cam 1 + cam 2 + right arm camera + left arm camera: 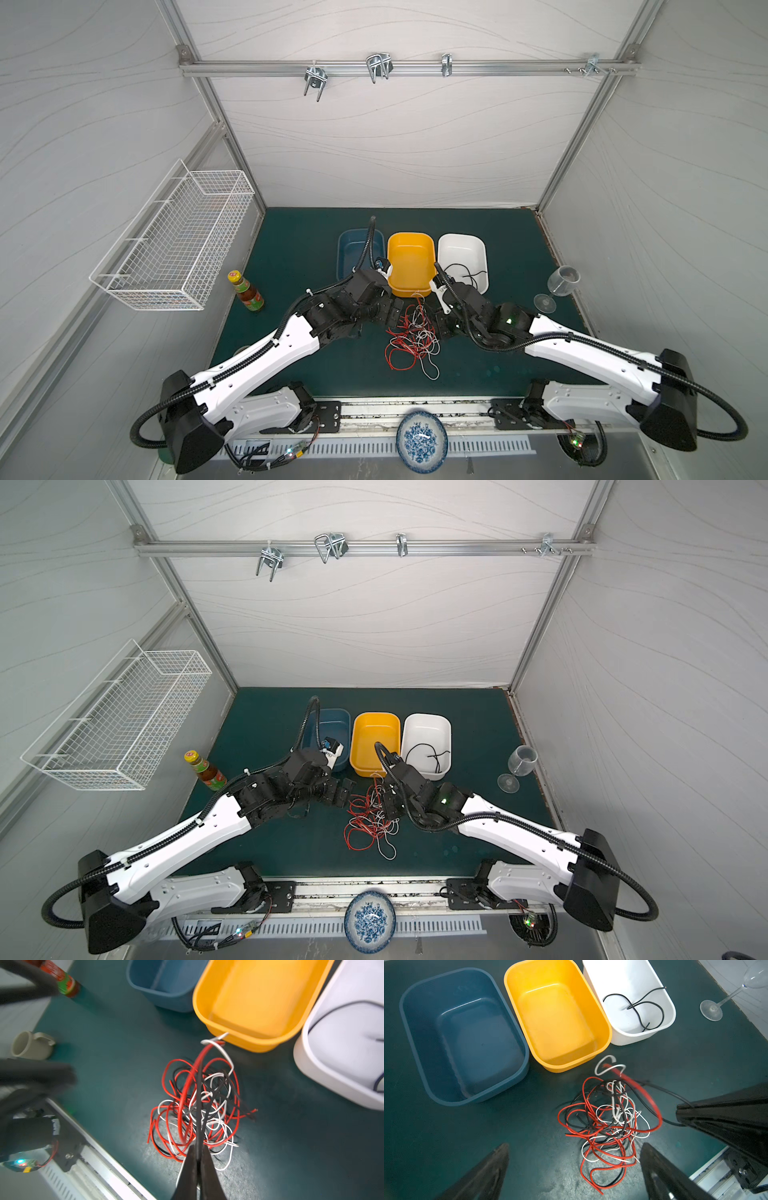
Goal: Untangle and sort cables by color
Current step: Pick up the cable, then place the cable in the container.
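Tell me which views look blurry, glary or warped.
Right wrist view: motion-blurred, smearing the cable tangle, the pinched black cable and yellow bin. Left wrist view: mostly sharp, only the lifted red cable streaks; soft glare on the yellow bin floor. Both top views: sharp, though wide-angle optics splay the enclosure walls.

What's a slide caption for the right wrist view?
Right gripper shut on a black cable above the red, white and black tangle.

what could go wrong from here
The right gripper is shut on a black cable threaded through the tangle; a red loop is lifted with it, so the pile may drag along.
The left gripper is open, pinning nothing.
A swing to the white bin could clip the nearby wine glass.
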`<state>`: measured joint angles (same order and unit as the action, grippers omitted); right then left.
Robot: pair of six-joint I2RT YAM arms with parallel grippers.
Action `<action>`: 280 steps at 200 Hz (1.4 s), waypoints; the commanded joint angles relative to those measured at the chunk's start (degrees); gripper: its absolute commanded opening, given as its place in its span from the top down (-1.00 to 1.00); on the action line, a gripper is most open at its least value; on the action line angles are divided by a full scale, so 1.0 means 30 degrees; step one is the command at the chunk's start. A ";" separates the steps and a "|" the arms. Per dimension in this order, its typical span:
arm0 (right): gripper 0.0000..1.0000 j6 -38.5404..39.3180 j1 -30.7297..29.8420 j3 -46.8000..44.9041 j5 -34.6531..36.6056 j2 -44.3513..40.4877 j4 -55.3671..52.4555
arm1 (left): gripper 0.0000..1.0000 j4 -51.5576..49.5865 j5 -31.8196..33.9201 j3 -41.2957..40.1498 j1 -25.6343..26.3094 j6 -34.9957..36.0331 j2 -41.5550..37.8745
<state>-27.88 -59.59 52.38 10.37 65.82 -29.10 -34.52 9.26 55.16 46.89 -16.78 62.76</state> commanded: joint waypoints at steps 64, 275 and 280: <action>1.00 0.3123 0.0689 0.5750 -0.0558 0.1178 -0.2897 | -0.99 0.1685 -0.1204 -0.0559 0.0046 0.0133 -0.1832; 1.00 0.3546 0.5090 1.0512 0.0995 -0.0815 -0.5614 | -0.98 0.1999 0.1938 -0.1247 0.0050 0.0814 -0.3518; 1.00 0.3469 0.5451 1.0386 0.0915 -0.0871 -0.5619 | -0.97 0.1985 0.2010 -0.1245 0.0071 0.0842 -0.3504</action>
<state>-16.49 -46.70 84.03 14.24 65.14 -44.31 -31.09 12.99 51.33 46.89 -15.00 52.75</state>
